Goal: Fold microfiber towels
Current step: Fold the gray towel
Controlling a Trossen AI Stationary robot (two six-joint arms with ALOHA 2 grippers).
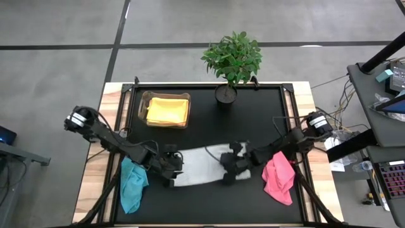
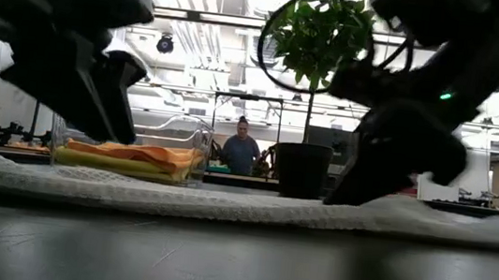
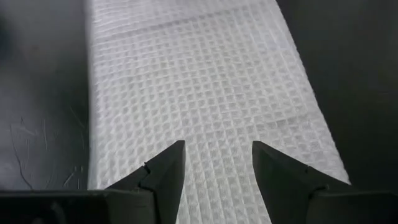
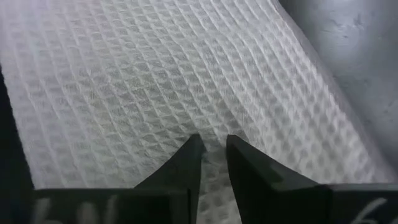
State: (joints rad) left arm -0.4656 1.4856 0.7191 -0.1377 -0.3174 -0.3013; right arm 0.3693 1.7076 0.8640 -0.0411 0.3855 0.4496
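Teal towel (image 1: pixel 131 185) lies crumpled at the desk's (image 1: pixel 209 120) front left corner, just inside the wooden edge strip, just in front of the left arm. Left gripper (image 1: pixel 171 170) sits low over the left end of the white-grey towel (image 1: pixel 201 166); in the left wrist view its fingers (image 3: pixel 163 171) stand apart over the waffle weave (image 3: pixel 199 93), with cloth showing between them, nothing pinched. Clear plastic box (image 1: pixel 166 110) rests toward the back left of the black mat, holding a folded yellow towel (image 1: pixel 168 111); the low view shows an orange layer (image 2: pixel 139 154) on top of the yellow one inside it. White-grey towel is spread flat as a strip along the front middle of the desk, running between the two grippers; in the low view it lies as a low band (image 2: pixel 224 201) across the surface. Potted plant (image 1: pixel 231 60) stands at the back edge, centre. Right gripper (image 1: pixel 229 170) is down on the right end of the white-grey towel; the right wrist view shows its fingers (image 4: pixel 186 168) nearly together with only a narrow gap, tips pressed onto the weave (image 4: pixel 155 87); whether a fold of cloth is caught between them cannot be told. Pink towel (image 1: pixel 279 177) lies bunched near the front right corner, beside the right arm. A person (image 2: pixel 241 148) stands in the room beyond the desk.
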